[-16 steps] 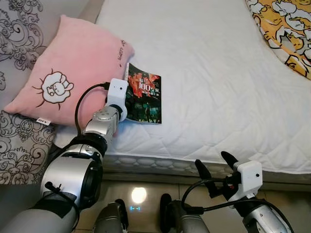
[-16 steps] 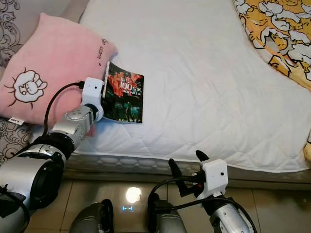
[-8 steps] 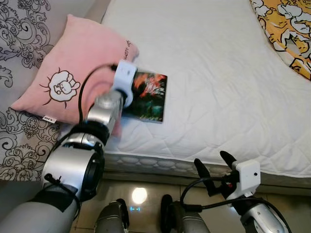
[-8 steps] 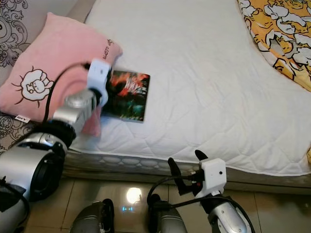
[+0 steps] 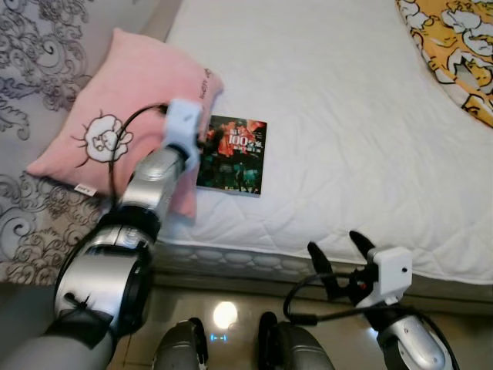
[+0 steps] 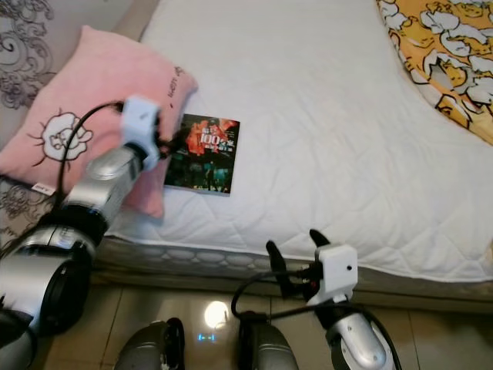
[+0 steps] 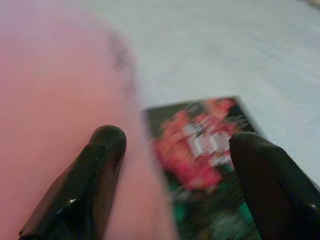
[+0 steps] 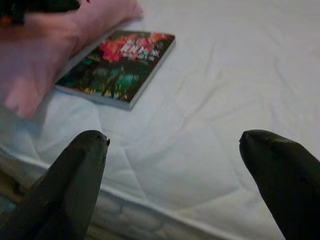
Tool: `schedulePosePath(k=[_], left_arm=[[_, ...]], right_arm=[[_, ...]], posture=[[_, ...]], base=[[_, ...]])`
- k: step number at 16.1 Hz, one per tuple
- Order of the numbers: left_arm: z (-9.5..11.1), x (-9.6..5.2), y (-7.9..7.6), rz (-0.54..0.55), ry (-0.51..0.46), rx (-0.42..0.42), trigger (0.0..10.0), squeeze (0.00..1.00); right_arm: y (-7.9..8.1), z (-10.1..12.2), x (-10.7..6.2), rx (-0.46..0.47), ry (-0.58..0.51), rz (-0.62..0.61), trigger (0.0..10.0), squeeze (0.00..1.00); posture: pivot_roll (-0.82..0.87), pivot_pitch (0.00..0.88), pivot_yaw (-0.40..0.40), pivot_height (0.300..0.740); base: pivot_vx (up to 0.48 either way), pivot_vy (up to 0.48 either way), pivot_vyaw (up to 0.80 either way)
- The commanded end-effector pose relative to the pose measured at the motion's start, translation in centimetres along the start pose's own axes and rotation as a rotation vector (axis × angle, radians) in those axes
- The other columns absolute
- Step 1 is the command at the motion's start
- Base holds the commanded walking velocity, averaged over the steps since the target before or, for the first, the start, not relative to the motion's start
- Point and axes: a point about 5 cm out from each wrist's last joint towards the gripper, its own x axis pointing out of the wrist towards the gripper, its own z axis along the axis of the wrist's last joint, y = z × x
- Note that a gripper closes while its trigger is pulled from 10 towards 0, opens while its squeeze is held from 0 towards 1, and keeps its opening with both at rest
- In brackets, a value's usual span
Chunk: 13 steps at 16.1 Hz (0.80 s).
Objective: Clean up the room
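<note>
The left pincer (image 7: 170, 145), fingers spread, now hovers over the seam between the plush pink square pillow (image 5: 115, 123) and the dark glossy paperback book (image 5: 232, 154), having swung up off the book's left edge. The book lies ungrasped on the white quilted bed (image 5: 347, 116) (already let go). The right pincer (image 5: 339, 254) hangs spread, idle.

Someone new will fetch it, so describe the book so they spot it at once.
Start at the white mattress and go to its near left corner, where a pink pillow lies. The book lies flat beside that pillow, the only dark, red-and-green thing on the white quilting.
</note>
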Motion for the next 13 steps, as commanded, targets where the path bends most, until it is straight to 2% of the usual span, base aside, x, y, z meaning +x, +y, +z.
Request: schedulePosePath(k=[1,2,3,4,5,6,7,8,9,10,11,12,13], left_arm=[[-0.1,-0.9,0.2,0.047,-0.07,-0.032,10.0,0.0],[-0.7,-1.6,0.2,0.071,-0.086,-0.045,10.0,0.0],[-1.7,-3.5,-0.3,0.103,-0.143,-0.07,10.0,0.0],[-2.0,-4.2,-0.8,0.096,-0.154,-0.082,10.0,0.0],[-2.8,-5.5,-2.0,0.079,-0.165,-0.079,10.0,0.0],[-3.1,-6.0,-2.5,0.072,-0.17,-0.078,10.0,0.0],[-3.6,-7.7,-4.1,0.028,-0.181,-0.052,10.0,0.0],[-3.9,-8.4,-4.5,0.018,-0.181,-0.041,10.0,0.0],[-4.6,-10.2,-4.2,0.026,-0.166,-0.005,10.0,0.0],[-5.8,-11.9,-4.3,-0.025,-0.139,0.059,10.0,0.0],[-6.7,-12.5,-4.4,-0.047,-0.107,0.079,10.0,0.0],[-8.0,-12.5,-4.3,-0.037,-0.053,0.066,10.0,0.0],[-8.4,-12.1,-4.2,-0.023,-0.029,0.047,10.0,0.0]], right_arm=[[-1.1,0.7,0.1,-0.034,-0.052,-0.073,10.0,0.09],[-1.5,1.1,0.4,-0.05,-0.085,-0.104,10.0,0.09],[-2.6,2.1,0.8,-0.056,-0.163,-0.244,10.0,0.09],[-2.8,2.3,0.7,-0.073,-0.186,-0.288,10.0,0.09],[-2.8,2.4,0.5,-0.101,-0.214,-0.329,10.0,0.09],[-2.8,2.4,0.4,-0.115,-0.222,-0.339,10.0,0.09],[-3.4,2.1,-0.2,-0.16,-0.23,-0.395,10.0,0.08],[-3.7,2.0,-0.6,-0.174,-0.23,-0.425,10.0,0.08],[-4.2,1.7,-1.3,-0.221,-0.23,-0.465,10.0,0.09],[-4.0,1.8,-2.0,-0.317,-0.248,-0.456,10.0,0.09],[-3.8,1.6,-2.4,-0.343,-0.243,-0.446,10.0,0.09],[-4.0,0.9,-3.0,-0.292,-0.21,-0.491,10.0,0.09],[-4.2,0.6,-3.2,-0.239,-0.195,-0.53,10.0,0.09]], posture=[[0.03,0.142,-0.033,0.74],[0.05,0.132,-0.032,0.74],[0.07,0.101,-0.03,0.74],[0.07,0.096,-0.03,0.74],[0.09,0.059,-0.028,0.74],[0.09,0.054,-0.028,0.74],[0.1,0.014,-0.028,0.74],[0.1,0.008,-0.028,0.74],[0.1,0.0,-0.032,0.74],[0.08,0.002,-0.039,0.74],[0.08,0.009,-0.047,0.74],[0.07,0.015,-0.054,0.74],[0.07,0.018,-0.053,0.74]], base=[[0.0,0.0,0.0],[0.0,0.0,0.0],[0.0,0.0,0.0],[0.0,0.0,0.0],[0.0,0.0,0.0],[0.0,0.0,0.0],[0.0,0.0,0.0],[0.0,0.0,0.0],[0.0,0.0,0.0],[0.0,0.0,0.0],[0.0,0.0,0.0],[0.0,-0.48,0.0],[0.0,-0.48,0.0]])
